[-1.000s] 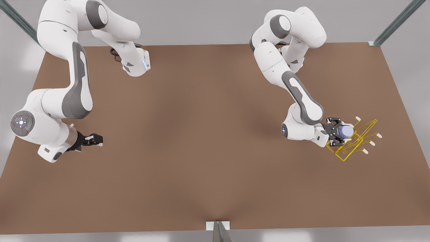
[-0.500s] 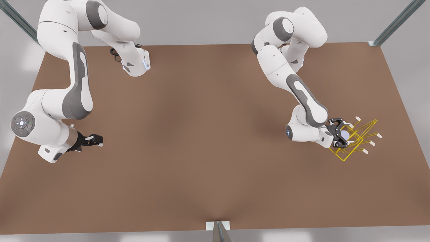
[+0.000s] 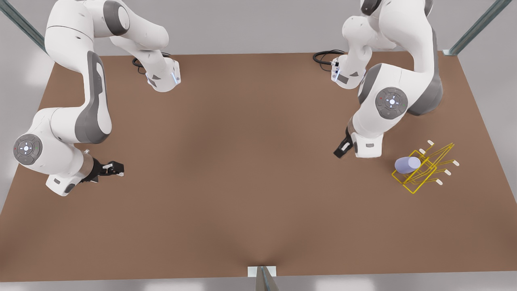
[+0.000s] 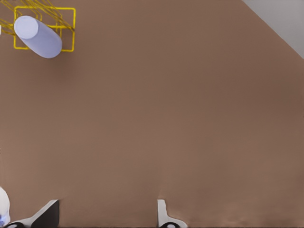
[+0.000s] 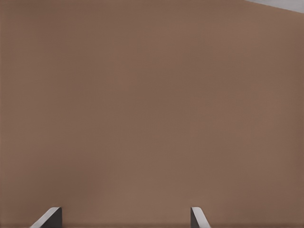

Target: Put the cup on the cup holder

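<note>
Cup (image 3: 407, 165) lies tilted on a prong at the near end of the cup holder (image 3: 428, 169), lower right of the front view, so placement looks done (only retreat remains). Left gripper (image 3: 342, 148) hangs empty, fingers apart, beside the rack. Right gripper (image 3: 114, 168) waits, fingers apart, lower left. Table (image 3: 250, 161) offers wide room between them.

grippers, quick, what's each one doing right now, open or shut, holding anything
Left gripper: open, empty, lifted off beside the cup, which sits on the cup holder.
Right gripper: open, empty, waiting over the table at the front view's left.
</note>
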